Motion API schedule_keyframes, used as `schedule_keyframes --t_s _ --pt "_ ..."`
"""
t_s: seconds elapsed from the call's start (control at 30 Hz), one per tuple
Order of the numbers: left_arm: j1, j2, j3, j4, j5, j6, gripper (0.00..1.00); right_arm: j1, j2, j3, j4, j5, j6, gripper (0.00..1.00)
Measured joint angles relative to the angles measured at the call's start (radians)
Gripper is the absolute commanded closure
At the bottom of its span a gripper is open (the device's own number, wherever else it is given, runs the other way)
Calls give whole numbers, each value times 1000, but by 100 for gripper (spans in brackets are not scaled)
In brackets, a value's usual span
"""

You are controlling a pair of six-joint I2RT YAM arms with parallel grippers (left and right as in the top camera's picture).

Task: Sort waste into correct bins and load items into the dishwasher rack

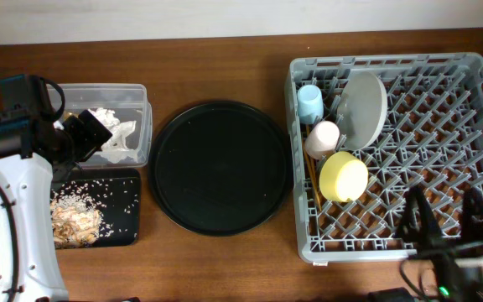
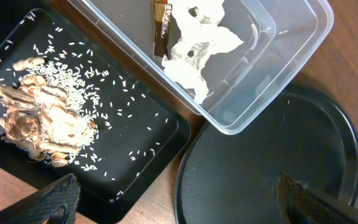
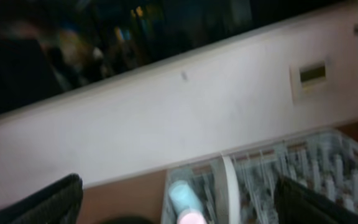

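Inspecting by size, I find the dishwasher rack (image 1: pixel 409 60) just right of the round black tray (image 1: pixel 220 168). The clear tub (image 1: pixel 137 92) sits just left of that tray and the flat black tray (image 1: pixel 124 214) to its near left.

My right end effector (image 1: pixel 444 220) hangs open and empty over the rack's near edge, well right of the round tray. A careless drop there would likely snag the pegs. My left end effector (image 1: pixel 86 134) is spread open with nothing in it, left of the round tray above the tub. A low sweep could shove the tub.

The grey plate (image 1: pixel 363 105) leans tilted in the rack. I judge a jolt could tip it onto the yellow bowl (image 1: pixel 343 176), pink cup (image 1: pixel 322 138) or blue cup (image 1: pixel 310 102). The chopsticks (image 1: pixel 313 189) lie alongside.

The tissue (image 2: pixel 201 50) and wrapper (image 2: pixel 161 28) rest in the tub. Food scraps (image 2: pixel 39 124) with loose rice fill the flat tray, and a bump would likely scatter grains onto the table.
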Motion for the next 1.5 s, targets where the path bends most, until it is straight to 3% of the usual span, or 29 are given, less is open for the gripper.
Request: schedule_keyframes --t_s 0.1,0.17,0.2,0.43,0.63,0.8,0.9,1.5 --pt "0 0 0 0 0 0 1 -24 -87 -343 419 -3 39 2" --pt "0 0 0 -2 0 0 1 -36 -154 -541 618 -2 68 2" --pt "0 0 0 0 0 0 1 -37 -163 -607 628 -2 79 2" --pt "0 0 0 0 0 0 1 -38 -162 -777 433 -6 78 2" --pt "0 0 0 0 0 0 1 -38 -163 -777 430 -57 -44 2" --pt "0 0 0 0 0 0 1 -39 -163 -777 428 -107 -344 2" --pt "0 0 0 0 0 0 1 -39 -163 -777 428 -109 -422 2" --pt "0 0 0 0 0 0 1 -39 -163 -777 428 -109 -457 2"
